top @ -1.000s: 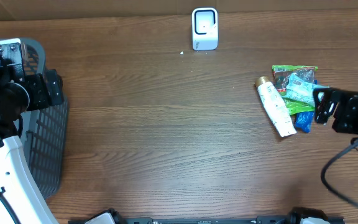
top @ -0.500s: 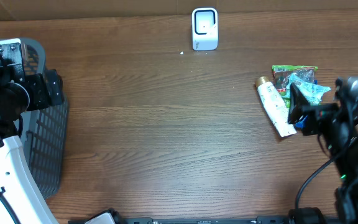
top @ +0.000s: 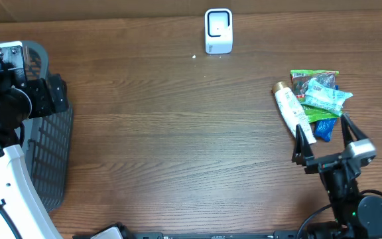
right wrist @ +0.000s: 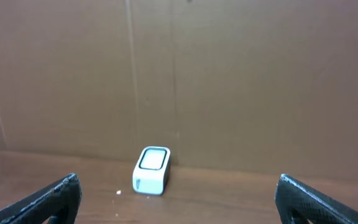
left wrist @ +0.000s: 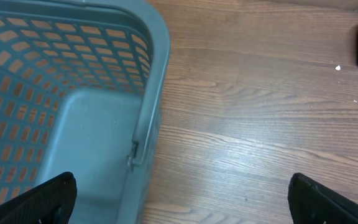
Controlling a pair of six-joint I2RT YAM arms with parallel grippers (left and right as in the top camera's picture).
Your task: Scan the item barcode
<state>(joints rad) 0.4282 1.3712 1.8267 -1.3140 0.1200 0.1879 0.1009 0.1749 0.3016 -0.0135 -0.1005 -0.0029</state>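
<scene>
Item: white tube [top: 293, 115], gold cap, lying flat on counter [top: 178, 133] against green and blue packets [top: 320, 99]. My left fingers [left wrist: 42, 198] and right fingers [top: 302, 141]: spread, empty.

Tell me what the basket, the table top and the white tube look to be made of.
Basket: looks like moulded plastic, grey, matte with a slight sheen; the lattice walls and smooth rounded rim suggest it.
Table top: wood or wood-look laminate, brown, with visible grain lines; which one cannot be told.
White tube: probably soft plastic, smooth white body with a gold-coloured cap.
</scene>
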